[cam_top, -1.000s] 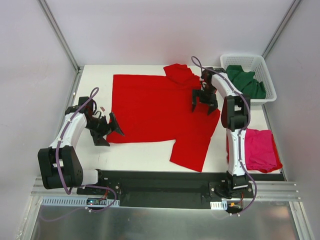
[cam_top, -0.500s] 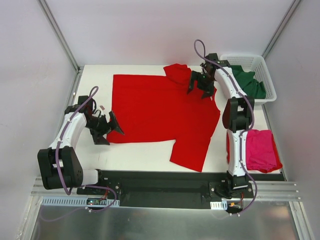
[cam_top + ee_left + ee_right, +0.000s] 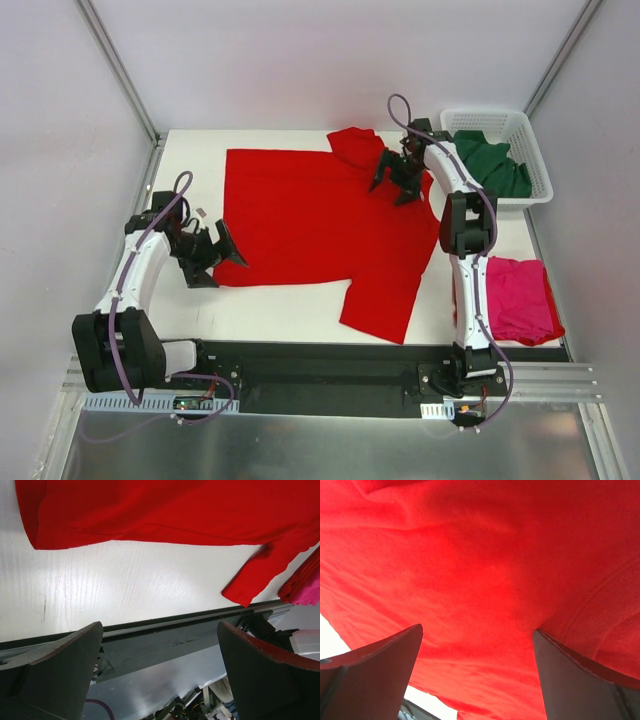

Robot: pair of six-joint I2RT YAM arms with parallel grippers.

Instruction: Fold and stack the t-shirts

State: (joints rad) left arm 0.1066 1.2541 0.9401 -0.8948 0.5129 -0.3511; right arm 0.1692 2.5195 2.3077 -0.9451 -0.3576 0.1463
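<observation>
Top external | left gripper (image 3: 215, 263) wide apart, empty, beside red t-shirt (image 3: 310, 220) | right gripper (image 3: 392, 185) wide apart over it

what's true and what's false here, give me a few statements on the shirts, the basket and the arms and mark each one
1. The red t-shirt lies spread out on the table. True.
2. The dark green t-shirt lies folded on the table beside the red one. False: it sits bunched in the white basket.
3. The pink t-shirt lies at the near right of the table. True.
4. The left arm has its jaws shut on the red t-shirt's hem. False: the jaws stand open beside the shirt's near left corner, with nothing between them.
5. The right arm has its jaws open over the red t-shirt. True.
</observation>
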